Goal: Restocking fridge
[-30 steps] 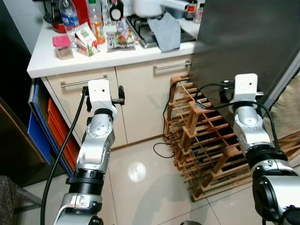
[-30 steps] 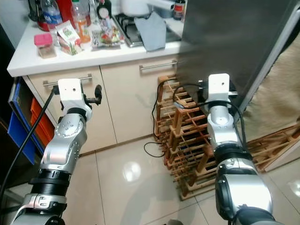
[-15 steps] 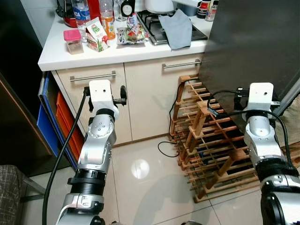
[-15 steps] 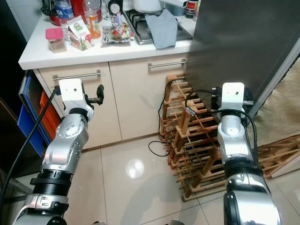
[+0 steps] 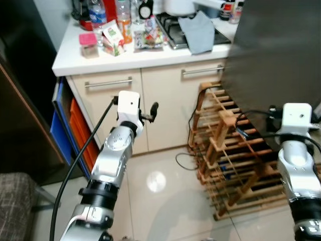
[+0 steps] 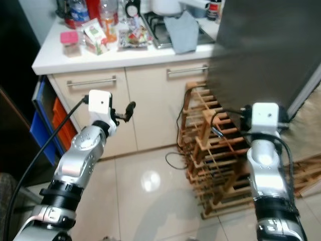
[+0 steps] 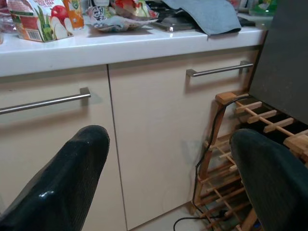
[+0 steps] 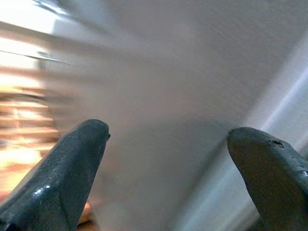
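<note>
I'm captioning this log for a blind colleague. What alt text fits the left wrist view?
Two black fingers, jaws open and empty, frame cream cabinet doors with steel bar handles under a white countertop. A juice carton and grey cloth sit on top; a wooden wine rack stands beside the cabinets.

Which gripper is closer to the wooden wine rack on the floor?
Right. The right gripper is raised just above the wooden wine rack, by the grey fridge. The left gripper is off to its left, before the cream cabinet doors.

Wine rack [image 5: 235, 160] between cabinets [image 5: 165, 100] (left) and fridge [image 5: 281, 55]
</note>
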`<state>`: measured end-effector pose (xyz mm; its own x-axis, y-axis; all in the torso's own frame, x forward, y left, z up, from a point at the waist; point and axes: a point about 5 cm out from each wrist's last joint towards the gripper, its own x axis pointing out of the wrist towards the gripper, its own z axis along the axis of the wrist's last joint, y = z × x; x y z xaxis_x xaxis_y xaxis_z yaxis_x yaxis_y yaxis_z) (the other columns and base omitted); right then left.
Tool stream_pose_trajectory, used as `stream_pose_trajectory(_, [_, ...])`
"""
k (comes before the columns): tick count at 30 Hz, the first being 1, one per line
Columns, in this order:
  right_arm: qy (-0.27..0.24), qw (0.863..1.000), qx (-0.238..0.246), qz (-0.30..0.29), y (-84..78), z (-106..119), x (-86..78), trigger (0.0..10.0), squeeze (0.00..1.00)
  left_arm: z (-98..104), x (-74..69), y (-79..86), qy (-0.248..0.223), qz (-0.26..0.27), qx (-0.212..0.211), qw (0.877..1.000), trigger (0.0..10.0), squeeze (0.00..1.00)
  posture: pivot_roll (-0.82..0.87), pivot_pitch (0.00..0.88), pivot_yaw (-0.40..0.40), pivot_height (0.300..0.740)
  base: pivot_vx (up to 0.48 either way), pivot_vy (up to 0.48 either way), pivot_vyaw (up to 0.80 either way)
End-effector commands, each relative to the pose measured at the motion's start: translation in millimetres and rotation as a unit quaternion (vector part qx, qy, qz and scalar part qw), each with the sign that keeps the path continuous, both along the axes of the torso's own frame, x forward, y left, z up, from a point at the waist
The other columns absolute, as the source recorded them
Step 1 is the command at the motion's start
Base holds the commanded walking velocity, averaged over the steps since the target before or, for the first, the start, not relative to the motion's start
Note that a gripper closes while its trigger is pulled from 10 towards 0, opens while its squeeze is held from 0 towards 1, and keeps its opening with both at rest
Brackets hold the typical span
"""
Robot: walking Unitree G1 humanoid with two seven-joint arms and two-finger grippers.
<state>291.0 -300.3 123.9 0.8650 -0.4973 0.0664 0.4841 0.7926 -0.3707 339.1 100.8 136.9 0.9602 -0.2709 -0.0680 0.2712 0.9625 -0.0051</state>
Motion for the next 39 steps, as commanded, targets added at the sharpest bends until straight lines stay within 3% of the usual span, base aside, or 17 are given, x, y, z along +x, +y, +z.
stream_pose_trajectory(1, [0.004, 0.990, -0.016, -0.138, -43.2, 0.3, -31.7, 10.0, 0.00, 5.9, 0.3, -3.6, -0.012, -0.021, -0.002, 1.000, 10.0, 0.00, -0.24, 0.000, 0.083, 0.740, 0.000, 0.000, 0.00])
stream_pose_trajectory(3, [0.000, 0.975, -0.040, -0.217, -56.7, 0.6, -55.2, 10.0, 0.00, 5.6, -1.3, -8.7, -0.011, -0.044, -0.009, 0.999, 10.0, 0.00, -0.24, 0.000, 0.084, 0.740, 0.000, 0.000, 0.00])
stream_pose_trajectory(6, [0.007, 0.969, -0.028, -0.244, -55.2, -5.1, -66.0, 10.0, 0.00, 5.2, -4.3, -16.3, -0.008, -0.080, -0.010, 0.997, 10.0, 0.00, -0.25, 0.000, 0.083, 0.740, 0.000, 0.000, 0.00])
stream_pose_trajectory(8, [0.020, 0.968, 0.000, -0.250, -44.0, -16.2, -72.0, 10.0, 0.00, 5.0, -7.6, -22.7, -0.007, -0.116, -0.008, 0.993, 10.0, 0.00, -0.24, 0.000, 0.080, 0.740, 0.000, 0.000, 0.00])
stream_pose_trajectory(9, [0.023, 0.973, 0.003, -0.232, -31.2, -20.3, -70.0, 10.0, 0.00, 5.8, -8.3, -24.1, -0.009, -0.126, -0.007, 0.992, 10.0, 0.00, -0.24, 0.000, 0.078, 0.740, 0.000, 0.000, 0.00])
stream_pose_trajectory(11, [0.024, 0.976, 0.004, -0.217, -22.2, -22.4, -68.3, 10.0, 0.00, 6.5, -8.5, -24.8, -0.010, -0.132, -0.006, 0.991, 10.0, 0.00, -0.24, 0.000, 0.078, 0.740, 0.000, 0.000, 0.00])
stream_pose_trajectory(12, [0.011, 0.985, 0.001, -0.173, -5.2, -19.9, -59.9, 10.0, 0.00, 8.2, -8.8, -25.6, -0.014, -0.139, -0.007, 0.990, 10.0, 0.00, -0.22, 0.000, 0.070, 0.740, 0.000, 0.000, 0.00])
stream_pose_trajectory(13, [0.011, 0.985, 0.001, -0.173, -5.2, -19.9, -59.9, 10.0, 0.00, 8.2, -8.8, -25.6, -0.014, -0.139, -0.007, 0.990, 10.0, 0.00, -0.22, 0.000, 0.070, 0.740, 0.000, 0.000, 0.00])
stream_pose_trajectory(15, [-0.042, 0.998, 0.028, -0.046, 35.5, -7.9, -37.1, 10.0, 0.00, 12.2, -9.5, -24.7, -0.027, -0.145, 0.002, 0.989, 10.0, 0.00, -0.21, 0.000, 0.064, 0.740, 0.000, 0.000, 0.00])
stream_pose_trajectory(16, [-0.042, 0.998, 0.028, -0.046, 35.5, -7.9, -37.1, 10.0, 0.00, 12.2, -9.5, -24.7, -0.027, -0.145, 0.002, 0.989, 10.0, 0.00, -0.21, 0.000, 0.064, 0.740, 0.000, 0.000, 0.00])
stream_pose_trajectory(18, [-0.089, 0.988, 0.077, 0.101, 81.1, 8.6, -13.2, 10.0, 0.00, 18.2, -4.8, -10.1, -0.062, -0.086, 0.023, 0.994, 10.0, 0.00, -0.18, 0.000, 0.050, 0.740, 0.000, 0.000, 0.00])
stream_pose_trajectory(20, [-0.092, 0.984, 0.093, 0.117, 86.8, 10.3, -8.9, 10.0, 0.00, 17.8, -4.5, -6.8, -0.063, -0.078, 0.022, 0.995, 10.0, 0.00, -0.18, 0.000, 0.050, 0.740, 0.000, 0.000, 0.00])
stream_pose_trajectory(21, [-0.085, 0.978, 0.122, 0.143, 96.4, 10.9, -1.1, 10.0, 0.00, 16.4, -5.8, 1.6, -0.059, -0.048, 0.004, 0.997, 10.0, 0.00, -0.14, 0.000, 0.032, 0.740, 0.000, 0.000, 0.00])
stream_pose_trajectory(24, [-0.075, 0.973, 0.144, 0.167, 104.8, 8.9, 5.5, 10.0, 0.00, 13.6, -8.5, 9.3, -0.050, -0.015, -0.016, 0.999, 10.0, 0.00, -0.12, 0.000, 0.023, 0.740, 0.000, 0.000, 0.00])
stream_pose_trajectory(30, [-0.057, 0.958, 0.168, 0.226, 124.3, 2.8, 13.2, 10.0, 0.00, 7.2, -17.5, 14.1, -0.047, 0.010, -0.016, 0.999, 10.0, 0.00, -0.09, 0.000, 0.001, 0.740, 0.000, 0.000, 0.59])
stream_pose_trajectory(33, [-0.040, 0.940, 0.193, 0.279, 141.1, -5.1, 18.0, 10.0, 0.00, 1.8, -20.8, 21.9, -0.047, 0.066, -0.011, 0.997, 10.0, 0.00, -0.08, 0.000, 0.002, 0.740, 0.000, 0.000, 0.61])
stream_pose_trajectory(39, [-0.027, 0.927, 0.222, 0.302, 151.7, -12.0, 23.5, 10.0, 0.00, 2.3, -12.4, 51.7, -0.034, 0.167, -0.036, 0.985, 10.0, 0.00, -0.07, 0.000, -0.001, 0.740, 0.000, 0.000, 0.54])
